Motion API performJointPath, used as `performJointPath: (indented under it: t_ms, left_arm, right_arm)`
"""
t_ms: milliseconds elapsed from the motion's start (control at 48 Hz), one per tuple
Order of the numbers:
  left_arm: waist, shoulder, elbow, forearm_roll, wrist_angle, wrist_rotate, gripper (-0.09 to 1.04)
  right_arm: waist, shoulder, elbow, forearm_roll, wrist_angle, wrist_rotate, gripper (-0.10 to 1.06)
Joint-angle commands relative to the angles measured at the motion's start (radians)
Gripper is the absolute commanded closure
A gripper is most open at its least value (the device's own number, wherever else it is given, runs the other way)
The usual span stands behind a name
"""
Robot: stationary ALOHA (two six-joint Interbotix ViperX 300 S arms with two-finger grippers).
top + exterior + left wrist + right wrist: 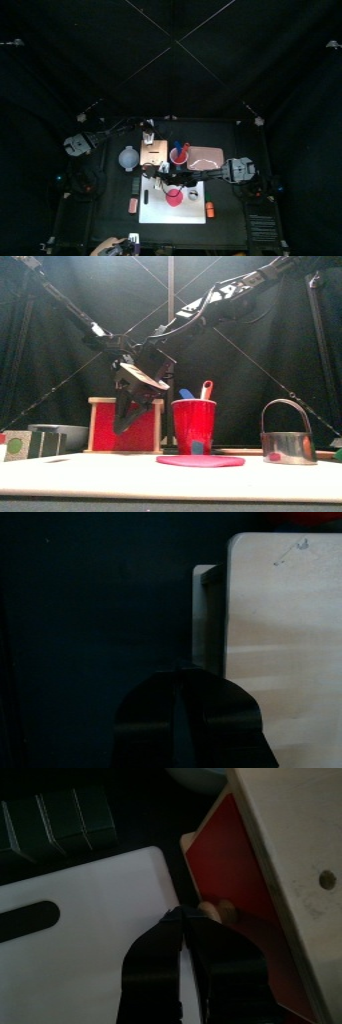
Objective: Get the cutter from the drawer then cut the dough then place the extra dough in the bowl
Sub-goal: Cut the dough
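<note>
The black table (230,228) is occupied mostly toward its middle. A white cutting board (154,212) is laid near the front edge, flanked by small pink and orange toys (134,204). Behind it a pale wooden box (155,150) is set — a blue-grey bowl (128,157) just to its left, a red cup (194,426) and a round metal cutter (286,446) to its right.
</note>
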Motion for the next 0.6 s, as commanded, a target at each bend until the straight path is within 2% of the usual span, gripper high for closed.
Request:
performJointPath:
  t_ms: [21, 604]
  left_arm:
    - [-0.003, -0.014, -0.008, 0.002, 0.003, -0.002, 0.48]
    - [-0.003, -0.014, -0.008, 0.002, 0.002, -0.003, 0.48]
  right_arm:
    - [-0.015, -0.048, -0.009, -0.008, -0.002, -0.002, 0.79]
    - [-0.025, -0.043, -0.011, -0.014, -0.006, 0.0, 0.79]
